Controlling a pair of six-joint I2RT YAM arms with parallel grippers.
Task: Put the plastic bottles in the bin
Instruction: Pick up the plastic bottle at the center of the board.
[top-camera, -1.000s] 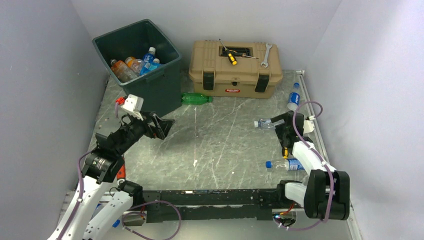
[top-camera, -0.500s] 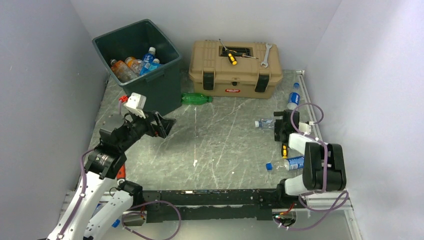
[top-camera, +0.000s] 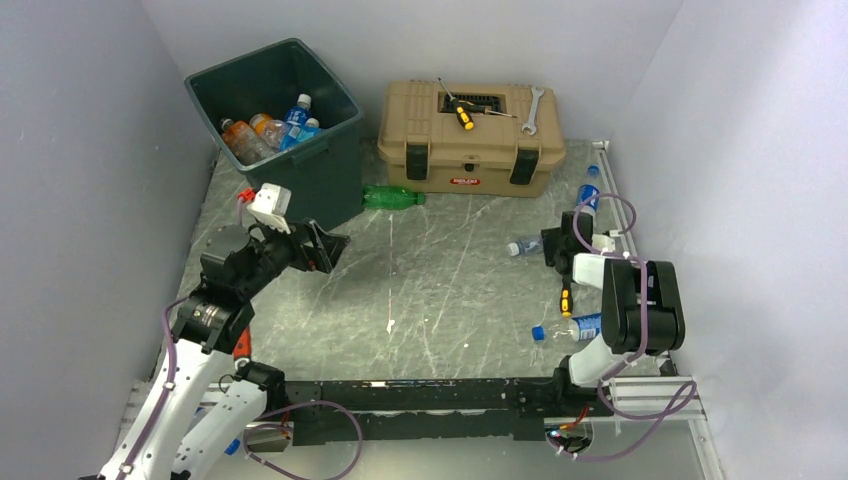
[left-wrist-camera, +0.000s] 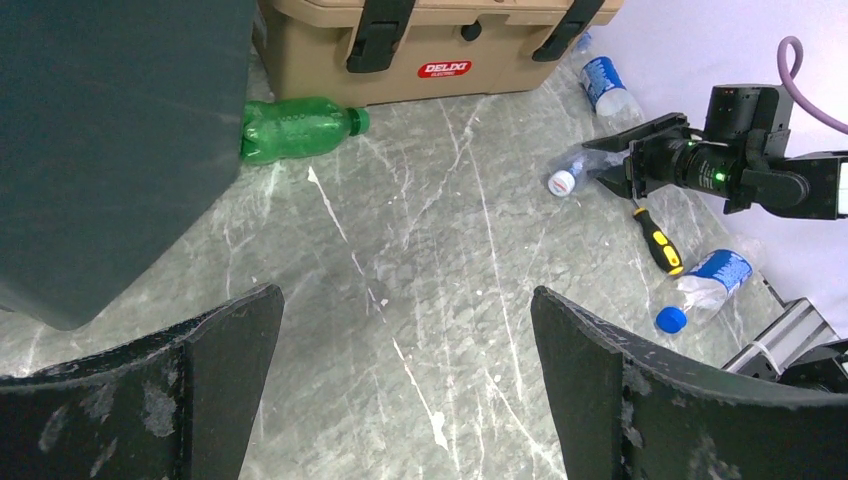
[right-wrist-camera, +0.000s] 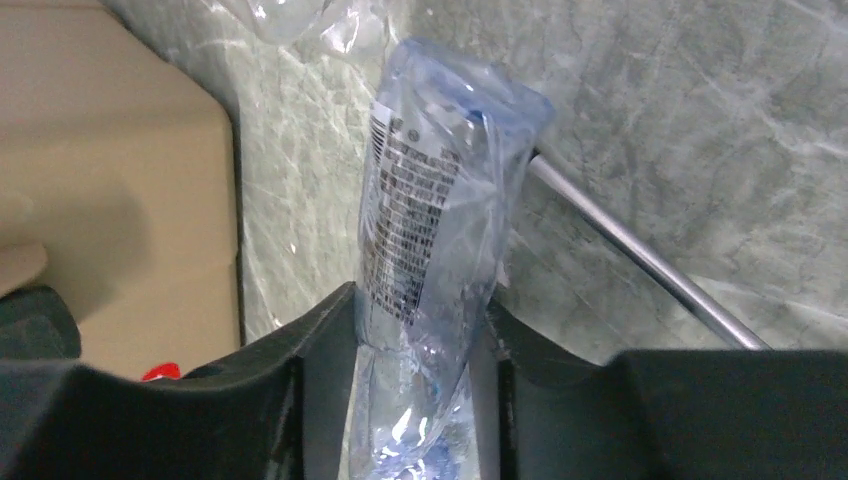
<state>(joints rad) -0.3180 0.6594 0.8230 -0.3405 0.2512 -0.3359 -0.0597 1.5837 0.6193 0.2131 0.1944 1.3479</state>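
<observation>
My right gripper (top-camera: 545, 246) (right-wrist-camera: 420, 305) is shut on a crushed clear plastic bottle (right-wrist-camera: 432, 220) (top-camera: 524, 246) with a printed label, low over the table at the right. My left gripper (top-camera: 326, 251) (left-wrist-camera: 405, 300) hangs open with nothing between its fingers, in front of the dark green bin (top-camera: 318, 175) (left-wrist-camera: 110, 150). Several bottles (top-camera: 270, 130) lie inside the bin. A green bottle (top-camera: 392, 197) (left-wrist-camera: 300, 125) lies against the bin's base. A blue-labelled bottle (top-camera: 587, 196) (left-wrist-camera: 606, 86) lies at the far right, and another one (top-camera: 578, 327) (left-wrist-camera: 706, 285) lies near the right arm's base.
A tan toolbox (top-camera: 470, 140) (left-wrist-camera: 440, 40) stands at the back with a screwdriver and a wrench (top-camera: 530, 108) on its lid. A yellow-handled screwdriver (top-camera: 566, 298) (left-wrist-camera: 655, 240) lies on the table under the right arm, its shaft (right-wrist-camera: 640, 255) beside the held bottle.
The right gripper has closed on the crushed clear bottle while the right arm drew in and shifted toward the back. The left arm has edged slightly, still open.
</observation>
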